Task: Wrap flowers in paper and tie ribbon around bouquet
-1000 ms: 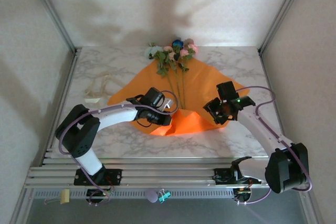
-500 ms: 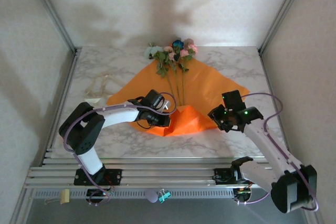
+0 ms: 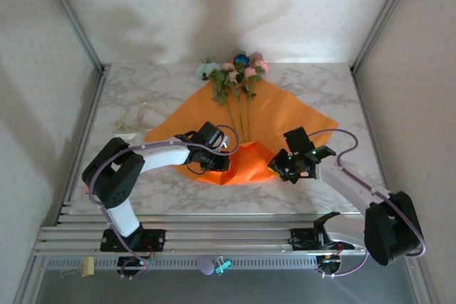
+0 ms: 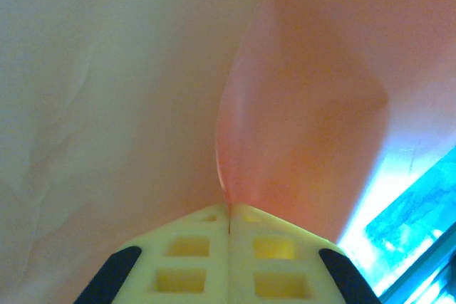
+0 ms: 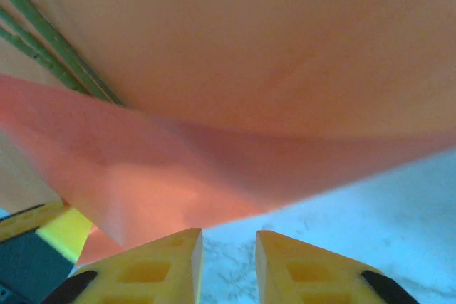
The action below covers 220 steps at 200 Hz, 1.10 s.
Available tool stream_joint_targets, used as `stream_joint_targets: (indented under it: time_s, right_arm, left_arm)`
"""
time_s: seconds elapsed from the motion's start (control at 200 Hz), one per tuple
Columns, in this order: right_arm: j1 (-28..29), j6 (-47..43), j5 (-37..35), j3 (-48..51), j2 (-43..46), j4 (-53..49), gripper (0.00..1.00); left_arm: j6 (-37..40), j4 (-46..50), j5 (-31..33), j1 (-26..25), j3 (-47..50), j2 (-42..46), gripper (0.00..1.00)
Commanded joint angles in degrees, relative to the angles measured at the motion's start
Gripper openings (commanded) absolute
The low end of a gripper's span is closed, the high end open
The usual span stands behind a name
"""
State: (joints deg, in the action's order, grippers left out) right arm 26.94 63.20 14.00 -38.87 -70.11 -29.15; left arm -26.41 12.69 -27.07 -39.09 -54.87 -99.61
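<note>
Left arm: elbow bent at lower left, forearm pointing to frame centre — left gripper [image 4: 229, 208] closed tight, pinching a raised fold of the paper [image 3: 285, 115].
Right arm: angled in from lower right — right gripper [image 5: 229, 236] slightly parted, holding nothing, at the paper's near edge.
Flowers [image 3: 235, 72]: upper centre, stems lying on the paper.

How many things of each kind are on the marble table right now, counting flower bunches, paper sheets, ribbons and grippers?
Bunch of flowers: 1
Sheet of orange paper: 1
Cream ribbon: 1
Grippers: 2, the left gripper and the right gripper
Total: 5
</note>
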Motion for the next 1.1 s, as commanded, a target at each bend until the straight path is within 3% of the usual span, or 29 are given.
stream_joint_targets:
  time_s: [0.0, 0.22, 0.581, 0.776, 1.096]
  right_arm:
    - [0.49, 2.52, 1.57, -1.55, -4.01, 5.25, 0.24]
    - [0.52, 2.37, 1.23, -0.60, -7.52, 7.93, 0.24]
    - [0.94, 3.67, 0.11, 1.25, -7.04, 8.05, 0.25]
    - [0.27, 3.16, -1.12, 3.37, -11.66, 11.29, 0.24]
    - [-0.35, 3.02, -5.30, 3.84, -14.53, 4.80, 0.24]
  left_arm:
    - [-1.31, 1.94, 2.61, 0.50, -1.20, 0.29, 0.00]
    - [-4.23, 2.87, 6.19, 0.51, -0.79, 2.15, 0.00]
    - [-6.28, 2.34, 6.37, 0.51, 0.90, 1.38, 0.00]
    - [-6.02, 3.49, 6.86, 0.37, 0.30, -0.44, 0.00]
    - [-4.92, 11.65, 14.90, -0.26, -2.71, -1.67, 0.00]
